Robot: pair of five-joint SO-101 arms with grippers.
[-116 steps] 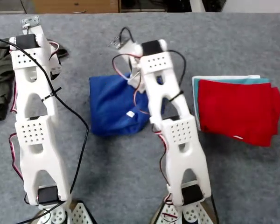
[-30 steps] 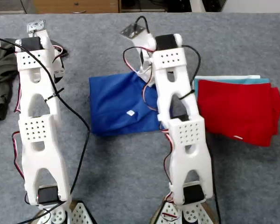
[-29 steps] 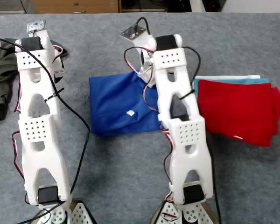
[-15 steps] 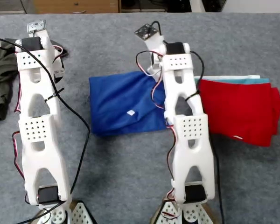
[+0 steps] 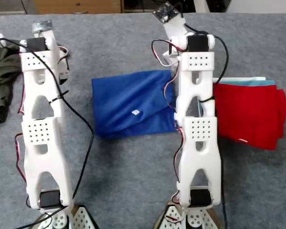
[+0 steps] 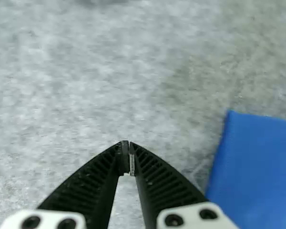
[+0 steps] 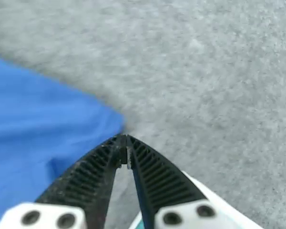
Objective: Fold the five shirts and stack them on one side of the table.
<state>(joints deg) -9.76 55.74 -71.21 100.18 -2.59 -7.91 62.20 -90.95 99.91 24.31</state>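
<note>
A folded blue shirt (image 5: 131, 102) lies flat at the table's middle, between the two arms. My right gripper (image 7: 124, 151) is shut, its tips pinching the blue shirt (image 7: 43, 129) at its far right corner, close to the stack. That stack has a red shirt (image 5: 248, 114) on top, with teal (image 5: 238, 82) and white edges showing under it at the right side. A crumpled dark olive shirt (image 5: 0, 81) sits at the far left edge. My left gripper (image 6: 125, 160) is shut on nothing over bare grey cloth, a short way off the blue shirt (image 6: 257, 167).
The grey felt table (image 5: 109, 181) has free room along its front and at the far side. The left arm (image 5: 38, 119) stretches between the olive and blue shirts. The right arm (image 5: 195, 124) covers the gap between the blue shirt and the stack.
My right arm has swung right and farther out, dragging the blue shirt's far right corner toward the red stack and spreading it flatter. The left arm has barely shifted.
</note>
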